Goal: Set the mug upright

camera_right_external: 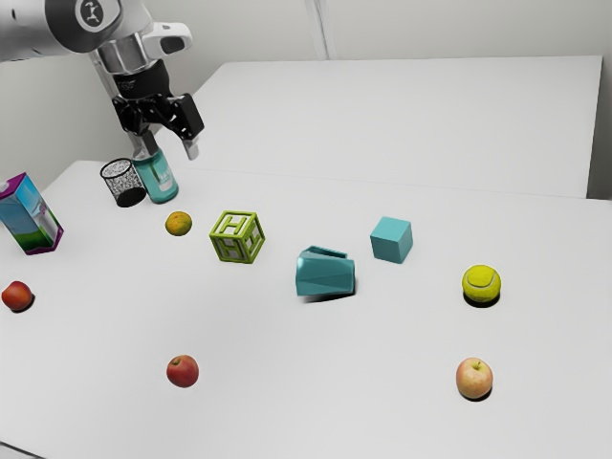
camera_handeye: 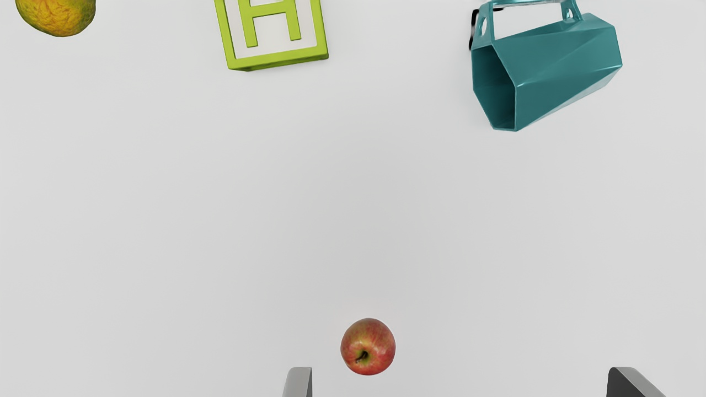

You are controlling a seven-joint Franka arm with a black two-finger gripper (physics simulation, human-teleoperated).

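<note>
From the exterior view's left: note the gripper (camera_right_external: 167, 148) raised, spread and empty; toward that view's right, well apart and lower, find the mug (camera_right_external: 325, 275) on its side, long axis roughly left-to-right, mouth (camera_handeye: 493, 91) leftward; expect reaching rightward and down, then tipping that axis vertical.

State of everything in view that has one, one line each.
gripper: open, empty, above the table
mug: on its side, not yet upright
carton: standing upright
bottle: upright; top hidden, can't tell if capped
mesh cup: upright, mouth up
</note>
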